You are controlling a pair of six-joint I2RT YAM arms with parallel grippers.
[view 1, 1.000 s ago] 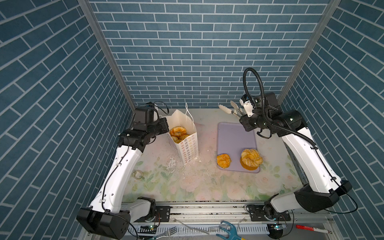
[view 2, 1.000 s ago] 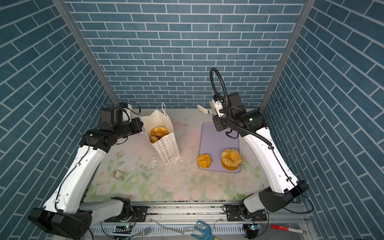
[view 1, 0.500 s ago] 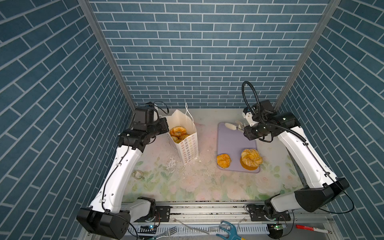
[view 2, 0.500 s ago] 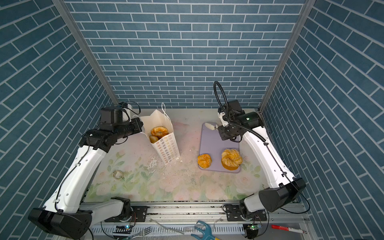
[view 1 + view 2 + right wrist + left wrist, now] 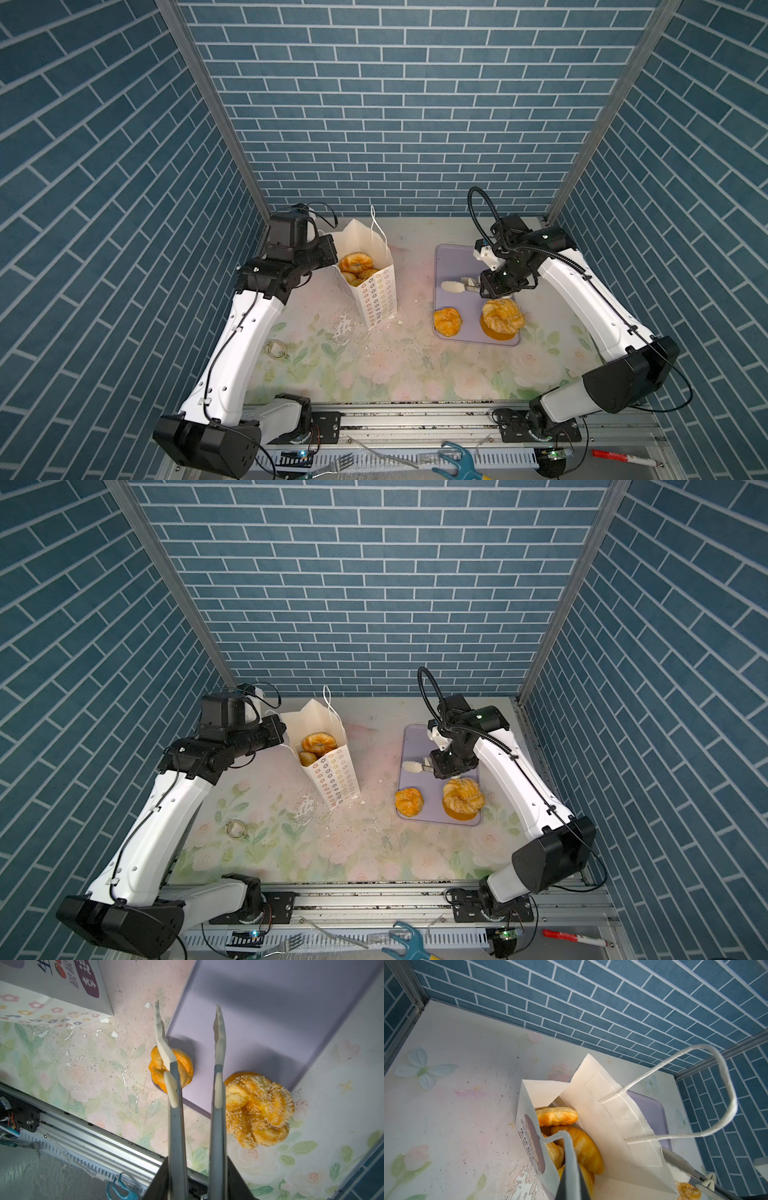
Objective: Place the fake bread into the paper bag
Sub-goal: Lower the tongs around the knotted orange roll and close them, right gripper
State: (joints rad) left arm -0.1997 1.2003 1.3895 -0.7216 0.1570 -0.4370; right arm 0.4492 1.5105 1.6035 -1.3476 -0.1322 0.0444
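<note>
My left pincer [image 5: 571, 1187] is pressed together on the near handle of the paper bag [image 5: 612, 1118]. In both top views its tips are hidden behind the wrist housing [image 5: 291, 243], so only the wrist camera shows the pinch. The bag stands upright on the counter [image 5: 374, 374] with its mouth open. A ring doughnut [image 5: 356, 262] lies on top and more fake bread [image 5: 581, 1147] sits under it, mostly covered, so I cannot count the pieces.

My right pincer [image 5: 196, 1180], cut off at the frame's edge, clamps a pair of tongs [image 5: 217, 1122]. Their cream tips stand apart with nothing between them, over the lavender tray [image 5: 457, 257]. Whether they touch the tray I cannot tell. A knotted bun [image 5: 447, 321] and a sugar-speckled twist [image 5: 502, 316] lie at the tray's near edge. One tong arm covers part of the bun in the wrist view.
</note>
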